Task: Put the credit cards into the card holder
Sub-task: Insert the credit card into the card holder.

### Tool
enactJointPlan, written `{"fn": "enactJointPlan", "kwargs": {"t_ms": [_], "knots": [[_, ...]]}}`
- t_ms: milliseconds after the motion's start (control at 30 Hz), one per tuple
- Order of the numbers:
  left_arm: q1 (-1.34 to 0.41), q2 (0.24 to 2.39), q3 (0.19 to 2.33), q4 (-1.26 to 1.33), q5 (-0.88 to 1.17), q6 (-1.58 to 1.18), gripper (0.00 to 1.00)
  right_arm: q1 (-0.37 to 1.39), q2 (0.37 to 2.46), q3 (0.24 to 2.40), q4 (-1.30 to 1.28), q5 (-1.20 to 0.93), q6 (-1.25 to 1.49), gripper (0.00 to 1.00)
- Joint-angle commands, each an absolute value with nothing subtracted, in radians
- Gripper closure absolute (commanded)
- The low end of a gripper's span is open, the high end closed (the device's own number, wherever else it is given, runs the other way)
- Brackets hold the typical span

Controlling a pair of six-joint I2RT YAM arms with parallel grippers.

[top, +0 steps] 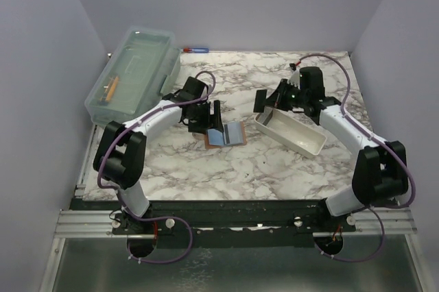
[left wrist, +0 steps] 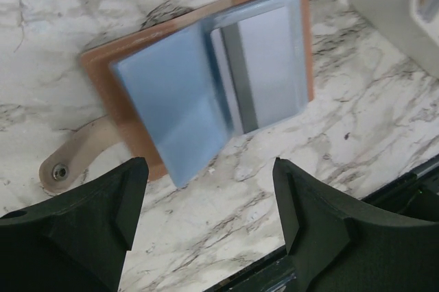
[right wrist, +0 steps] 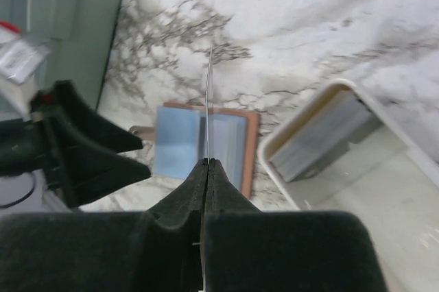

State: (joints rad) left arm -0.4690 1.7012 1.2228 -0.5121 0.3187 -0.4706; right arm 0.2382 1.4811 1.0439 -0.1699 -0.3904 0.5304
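Observation:
The card holder point(left wrist: 130, 124) lies open and flat on the marble; it is reddish-brown with light-blue inner pockets, and a card with a dark stripe point(left wrist: 264, 66) sits in its right pocket. It also shows in the top view point(top: 227, 134) and the right wrist view point(right wrist: 251, 142). My left gripper point(left wrist: 209, 230) is open and empty, just near of the holder, at its left in the top view point(top: 208, 119). My right gripper point(right wrist: 207, 162) is shut on a thin card point(right wrist: 208, 100) seen edge-on, held up behind and right of the holder. More cards point(right wrist: 319, 138) stand in the white tray point(right wrist: 384, 168).
The white tray point(top: 302, 142) lies right of the holder, under my right arm. A clear lidded box point(top: 134, 73) stands at the back left. A red-handled tool point(top: 194, 50) lies by the back wall. The left gripper's fingers point(right wrist: 89, 151) show left of the holder.

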Motion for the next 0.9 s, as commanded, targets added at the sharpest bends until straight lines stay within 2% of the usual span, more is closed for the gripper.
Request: {"fn": "enactJointPlan", "kwargs": {"t_ms": [0, 167, 300, 367, 533, 867], "knots": [[-0.442, 1.752, 1.189, -0.565, 0.272, -0.474, 0.23, 0.292, 1.610, 1.123, -0.243, -0.639, 0.444, 1.00], [-0.424, 1.777, 1.185, -0.587, 0.218, -0.464, 0.30, 0.385, 1.774, 1.232, -0.275, -0.728, 0.437, 1.00], [-0.420, 1.814, 1.172, -0.605, 0.176, -0.454, 0.40, 0.431, 1.880, 1.308, -0.330, -0.725, 0.450, 1.00], [-0.419, 1.830, 1.175, -0.610, 0.163, -0.453, 0.49, 0.436, 1.910, 1.322, -0.342, -0.732, 0.461, 1.00], [-0.417, 1.852, 1.176, -0.617, 0.141, -0.447, 0.57, 0.442, 1.944, 1.332, -0.393, -0.715, 0.471, 1.00], [-0.412, 1.855, 1.180, -0.619, 0.159, -0.442, 0.65, 0.477, 2.016, 1.397, -0.495, -0.685, 0.462, 1.00]]}}
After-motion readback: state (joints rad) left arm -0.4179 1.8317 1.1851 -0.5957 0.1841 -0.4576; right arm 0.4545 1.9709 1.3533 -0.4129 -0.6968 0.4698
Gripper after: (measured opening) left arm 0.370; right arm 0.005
